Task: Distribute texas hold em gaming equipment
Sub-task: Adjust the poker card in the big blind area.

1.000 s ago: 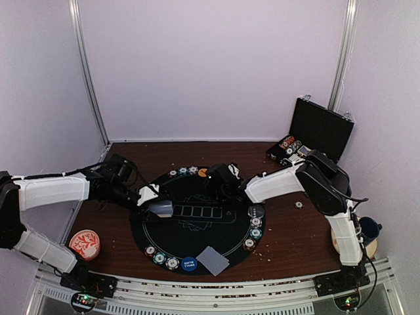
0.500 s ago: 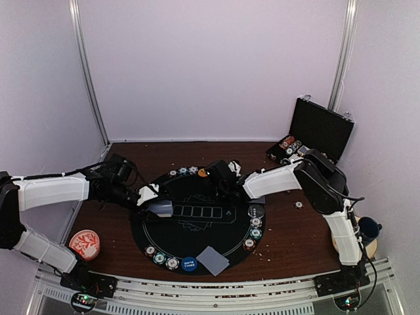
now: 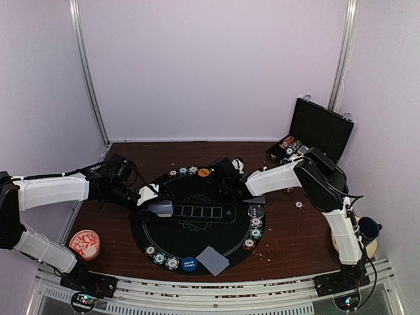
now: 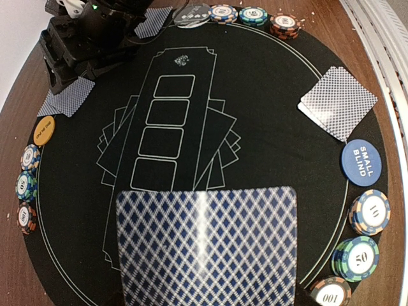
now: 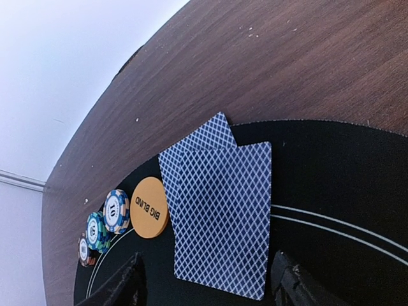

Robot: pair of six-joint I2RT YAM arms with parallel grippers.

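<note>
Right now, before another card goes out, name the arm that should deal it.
Right. The left gripper holds the undealt cards over the black mat. The right gripper is open and empty above two dealt cards by the orange Big Blind button.

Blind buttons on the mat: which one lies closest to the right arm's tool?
The orange BIG BLIND button, beside the two cards at the open right tool; the blue SMALL BLIND button sits across the mat.

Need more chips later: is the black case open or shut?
Open. The black case has its lid raised upright, with chips showing inside its base.
</note>
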